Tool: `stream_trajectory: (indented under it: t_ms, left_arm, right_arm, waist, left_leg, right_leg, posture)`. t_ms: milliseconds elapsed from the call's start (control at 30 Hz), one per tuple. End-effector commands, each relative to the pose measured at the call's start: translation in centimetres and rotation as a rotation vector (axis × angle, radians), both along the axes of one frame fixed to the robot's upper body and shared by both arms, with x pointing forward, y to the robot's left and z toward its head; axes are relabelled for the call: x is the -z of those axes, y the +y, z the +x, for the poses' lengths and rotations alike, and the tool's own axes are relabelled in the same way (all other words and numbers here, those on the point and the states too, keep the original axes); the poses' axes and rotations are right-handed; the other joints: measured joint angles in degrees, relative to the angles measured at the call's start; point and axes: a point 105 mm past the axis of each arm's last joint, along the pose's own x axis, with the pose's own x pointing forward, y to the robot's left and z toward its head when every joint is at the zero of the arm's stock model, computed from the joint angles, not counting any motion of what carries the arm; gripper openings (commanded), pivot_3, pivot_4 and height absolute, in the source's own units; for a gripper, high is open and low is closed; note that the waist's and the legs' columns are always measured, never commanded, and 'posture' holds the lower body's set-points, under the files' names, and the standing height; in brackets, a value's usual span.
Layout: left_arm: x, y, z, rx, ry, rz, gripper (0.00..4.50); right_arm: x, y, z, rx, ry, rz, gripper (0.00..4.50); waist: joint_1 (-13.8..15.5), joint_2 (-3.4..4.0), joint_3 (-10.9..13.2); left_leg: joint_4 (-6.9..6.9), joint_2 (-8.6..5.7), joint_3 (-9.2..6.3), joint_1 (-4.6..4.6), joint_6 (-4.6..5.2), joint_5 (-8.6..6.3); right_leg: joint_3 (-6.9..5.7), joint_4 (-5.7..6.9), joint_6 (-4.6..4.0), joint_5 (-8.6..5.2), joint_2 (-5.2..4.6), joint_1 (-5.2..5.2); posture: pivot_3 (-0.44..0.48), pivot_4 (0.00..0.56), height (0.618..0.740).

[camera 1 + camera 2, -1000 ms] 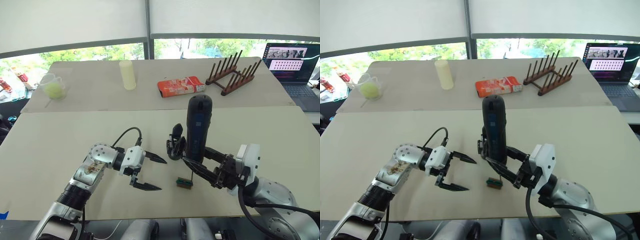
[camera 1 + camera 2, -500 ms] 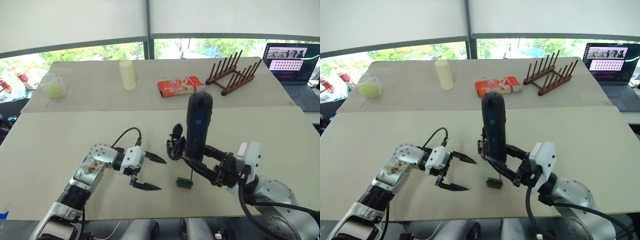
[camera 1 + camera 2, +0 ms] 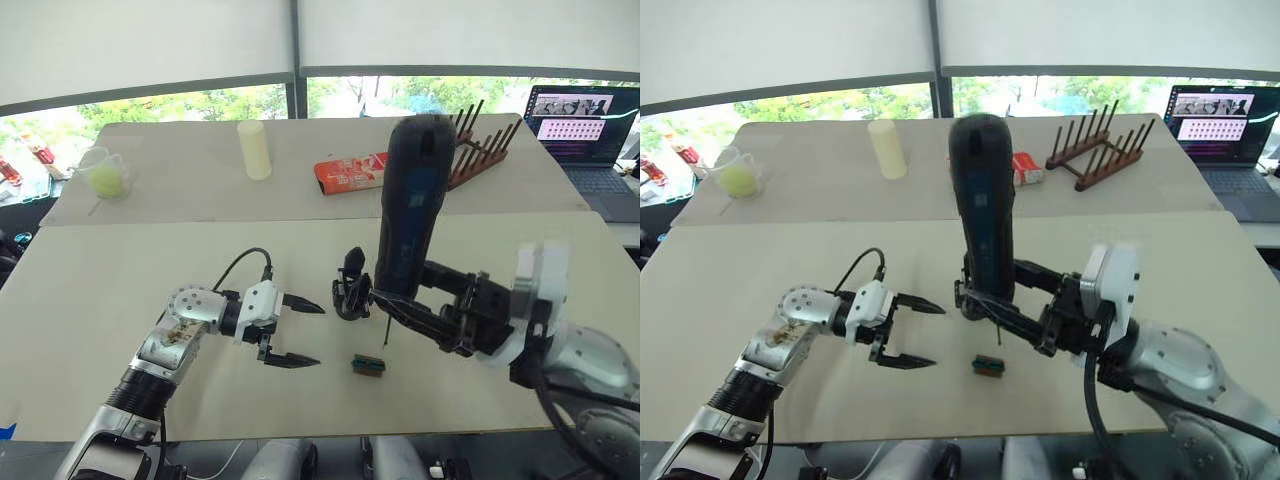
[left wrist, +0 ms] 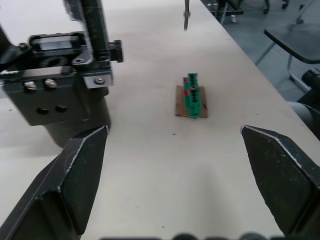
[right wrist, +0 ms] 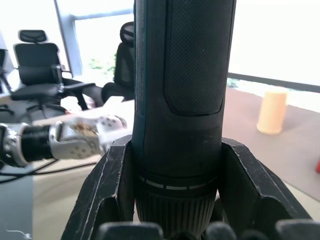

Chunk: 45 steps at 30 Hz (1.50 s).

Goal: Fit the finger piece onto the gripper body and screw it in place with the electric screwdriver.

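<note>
Black electric screwdriver stands clenched in the right gripper, its bit above the tabletop. The left gripper, jaws released, faces the gripper body; a green block lies near the tabletop's front edge.

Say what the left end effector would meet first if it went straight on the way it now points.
Probably the small green block, centred ahead between the open left end effector; the gripper body stands off to one side. Depth is uncertain.

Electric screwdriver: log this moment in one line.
right gripper: shut on black cylindrical electric screwdriver, upright, bit off table | left gripper: open, empty | black gripper body: on table
</note>
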Motion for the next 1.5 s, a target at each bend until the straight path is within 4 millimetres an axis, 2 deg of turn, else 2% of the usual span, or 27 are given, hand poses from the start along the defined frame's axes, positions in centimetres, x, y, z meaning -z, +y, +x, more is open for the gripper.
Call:
stream_trajectory:
  t_ms: [33,167,333,400,467,633,867,1167,1500]
  left_arm:
    - [-1.2,0.2,0.6,-0.048,-0.016,-0.042,4.50]
    - [-1.7,0.3,1.3,-0.082,-0.018,-0.060,4.50]
    - [-2.0,0.0,2.4,-0.124,-0.037,-0.077,4.50]
    - [-1.9,-0.1,2.8,-0.135,-0.047,-0.079,4.50]
    - [-1.9,-0.1,3.3,-0.150,-0.058,-0.081,4.50]
    - [-1.5,-0.7,3.6,-0.147,-0.057,-0.085,4.50]
    - [-0.8,-2.0,3.7,-0.128,-0.060,-0.091,4.50]
    - [-0.4,-2.9,4.3,-0.128,-0.070,-0.097,4.50]
    - [0.1,-3.3,4.3,-0.115,-0.074,-0.089,4.50]
  right_arm:
    - [-2.4,0.2,-0.4,-0.067,-0.044,0.026,1.92]
    - [-3.9,0.7,0.1,-0.133,-0.025,0.028,1.92]
    - [-6.1,1.5,1.7,-0.186,-0.010,0.051,1.92]
    - [-7.4,2.4,2.7,-0.224,-0.021,0.053,1.92]
    - [-7.8,3.4,3.2,-0.269,-0.033,0.024,1.92]
    - [-8.3,4.2,4.6,-0.286,-0.040,0.021,1.92]
    - [-7.7,4.9,5.7,-0.287,-0.063,0.008,1.92]
    - [-6.0,5.1,6.1,-0.277,-0.057,-0.018,1.92]
    - [-5.2,4.4,6.3,-0.245,-0.046,-0.034,1.92]
  waist:
    - [-0.01,-0.01,0.00]
    - [0.10,-0.05,0.02]
    - [0.05,-0.10,0.03]
    - [-0.04,-0.10,0.03]
    - [-0.23,-0.10,0.03]
    - [0.00,-0.18,0.00]
    - [-0.08,-0.17,0.00]
    - [-0.11,-0.17,0.00]
    - [-0.12,-0.17,0.00]
  left_leg:
    - [0.00,0.01,0.00,0.00,0.00,0.00]
    - [0.01,0.01,0.00,-0.02,0.01,0.00]
    - [0.04,0.01,0.00,-0.08,0.03,0.00]
    - [0.03,0.01,0.00,-0.08,0.05,-0.01]
    - [0.04,0.01,0.06,-0.12,0.06,-0.01]
    - [0.05,0.08,-0.04,-0.22,0.06,-0.01]
    - [0.64,-0.03,-0.04,-0.72,0.22,-0.09]
    - [0.69,-0.02,-0.05,-0.77,0.19,-0.07]
    - [0.71,-0.03,-0.05,-0.79,0.19,-0.07]
  right_leg:
    - [0.00,0.01,0.00,0.00,-0.01,0.00]
    - [-0.01,-0.01,0.00,0.00,-0.04,0.02]
    - [0.00,-0.03,-0.01,0.00,-0.10,0.01]
    - [0.01,-0.03,-0.01,0.00,-0.11,-0.02]
    - [0.01,-0.01,-0.01,0.01,-0.10,-0.07]
    - [0.00,-0.01,-0.01,0.01,-0.09,-0.11]
    - [-0.34,0.04,0.00,0.02,-0.11,-0.32]
    - [-0.35,0.11,-0.01,0.03,-0.14,-0.43]
    - [-0.35,0.13,-0.01,0.03,-0.15,-0.45]
  posture:
    - [0.000,0.150,0.740]
    - [0.000,0.150,0.740]
    - [0.000,0.150,0.740]
    - [0.000,0.150,0.740]
    - [0.000,0.150,0.740]
    - [0.000,0.150,0.740]
    - [0.000,0.150,0.740]
    - [0.000,0.150,0.740]
    - [0.000,0.150,0.740]
